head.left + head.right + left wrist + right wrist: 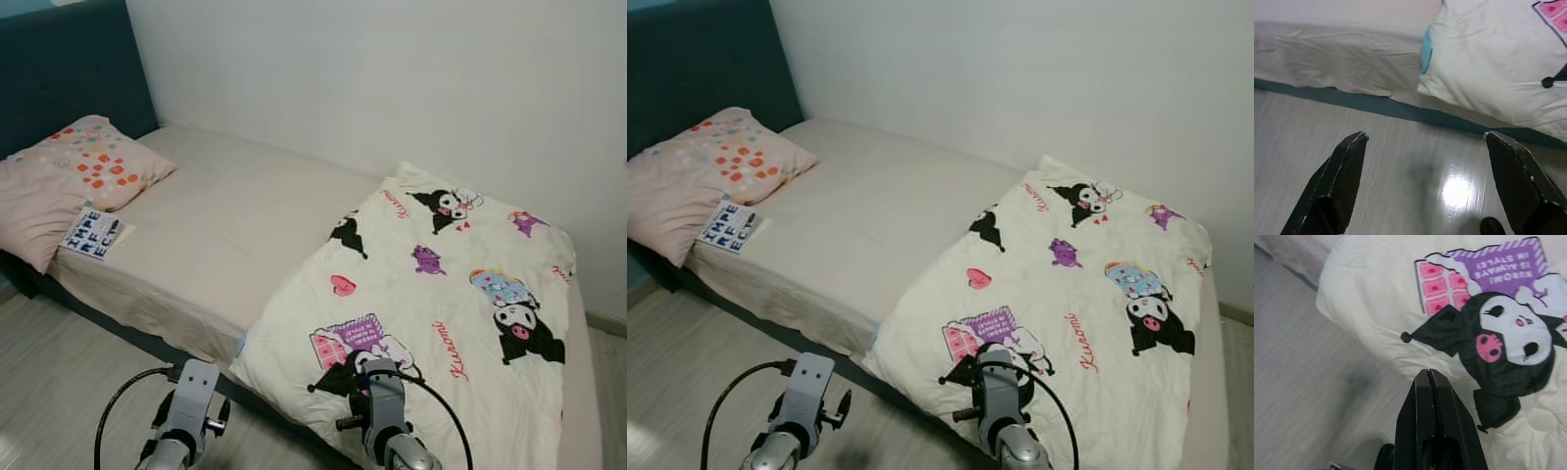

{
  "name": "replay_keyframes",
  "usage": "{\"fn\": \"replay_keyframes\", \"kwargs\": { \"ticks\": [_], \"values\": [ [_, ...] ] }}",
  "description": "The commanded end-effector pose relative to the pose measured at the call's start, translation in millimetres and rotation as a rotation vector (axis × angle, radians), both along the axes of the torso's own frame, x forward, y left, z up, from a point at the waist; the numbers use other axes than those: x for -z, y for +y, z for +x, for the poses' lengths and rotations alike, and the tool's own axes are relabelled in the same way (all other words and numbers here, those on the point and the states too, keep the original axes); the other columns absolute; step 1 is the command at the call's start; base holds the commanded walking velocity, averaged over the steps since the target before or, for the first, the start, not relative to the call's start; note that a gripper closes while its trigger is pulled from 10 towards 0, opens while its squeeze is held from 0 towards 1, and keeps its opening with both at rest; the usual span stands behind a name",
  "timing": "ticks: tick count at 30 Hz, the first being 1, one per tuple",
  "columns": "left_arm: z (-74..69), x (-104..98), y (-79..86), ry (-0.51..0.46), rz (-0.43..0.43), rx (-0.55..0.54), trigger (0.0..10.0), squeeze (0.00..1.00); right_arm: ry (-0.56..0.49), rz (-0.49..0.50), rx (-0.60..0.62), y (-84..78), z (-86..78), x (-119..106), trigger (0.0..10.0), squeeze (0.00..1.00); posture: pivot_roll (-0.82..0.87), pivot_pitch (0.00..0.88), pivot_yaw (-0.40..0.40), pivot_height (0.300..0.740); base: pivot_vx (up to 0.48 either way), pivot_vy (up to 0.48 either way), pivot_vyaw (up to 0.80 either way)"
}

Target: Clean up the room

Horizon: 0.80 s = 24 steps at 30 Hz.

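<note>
Bedroom, seen from robot's head cam: cream cartoon-print quilt [446, 294] covers the bed [211, 220] from centre to 4 o'clock, its corner hanging off the mattress edge. Pink pillow [69, 176] lies at 10 o'clock w/ a lettered card [95, 233] beside it. Left gripper [1422, 183], fingers spread wide, hangs over the floor [1327, 137]; right gripper [1432, 396], fingers pressed together & holding nothing, hovers at the quilt's corner.

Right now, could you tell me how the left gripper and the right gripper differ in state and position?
The left gripper has its fingers spread wide apart, while the right gripper has its fingers pressed together. The left gripper hangs over the bare floor beside the bed; the right gripper sits at the edge of the cartoon-print quilt, near its corner. Neither holds anything.
</note>
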<state>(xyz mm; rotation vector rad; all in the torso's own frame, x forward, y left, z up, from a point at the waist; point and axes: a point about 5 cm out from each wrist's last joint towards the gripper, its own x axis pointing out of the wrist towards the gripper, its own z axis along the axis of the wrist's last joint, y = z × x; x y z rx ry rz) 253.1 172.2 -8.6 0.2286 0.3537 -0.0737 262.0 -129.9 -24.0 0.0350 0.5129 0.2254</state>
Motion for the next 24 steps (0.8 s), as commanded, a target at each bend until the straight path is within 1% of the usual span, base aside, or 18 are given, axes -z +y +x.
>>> {"fn": "replay_keyframes", "kwargs": {
  "ticks": [1,19,24],
  "values": [
    [-1.2,1.5,-5.6,0.005,-0.009,0.020,10.0,0.00,0.017,-0.002,0.020,-5.2,-4.2,3.5,10.0,0.00,0.00,0.090,-0.029,0.740,0.000,0.000,-0.80],
    [1.8,-0.3,-8.3,-0.002,-0.022,0.012,10.0,0.00,0.023,-0.001,0.038,-9.1,-2.3,2.8,10.0,0.00,0.00,0.097,-0.032,0.740,0.000,0.000,-0.80],
    [1.2,-0.1,-8.1,-0.002,-0.023,0.010,10.0,0.00,0.035,-0.001,0.051,-9.9,-3.1,4.1,10.0,0.00,0.01,0.096,-0.032,0.740,0.000,0.000,0.00]
  ]
}}
